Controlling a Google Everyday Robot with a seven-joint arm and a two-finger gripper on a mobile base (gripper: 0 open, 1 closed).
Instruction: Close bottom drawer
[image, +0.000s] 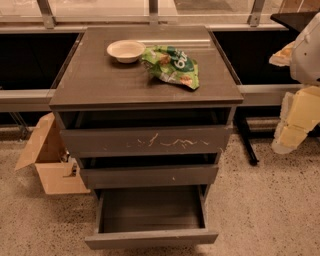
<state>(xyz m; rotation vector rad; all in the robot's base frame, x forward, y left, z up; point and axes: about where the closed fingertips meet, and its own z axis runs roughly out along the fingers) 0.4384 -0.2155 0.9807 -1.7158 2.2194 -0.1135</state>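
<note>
Below, bottom drawer (152, 239) open over speckled floor (267, 210); claw (296, 121) far right, state unclear.

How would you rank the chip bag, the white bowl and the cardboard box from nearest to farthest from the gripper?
Gripper hangs right of the cabinet.
1. Chip bag, on the cabinet top.
2. White bowl, left of the bag.
3. Cardboard box, floor, far left.

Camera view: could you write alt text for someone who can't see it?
The slim bottom drawer of a dark grey-brown wooden cabinet stands pulled far out, empty. A white bowl and green snack bag sit on top; the robot's pale gripper hangs at the right, apart from it.
</note>
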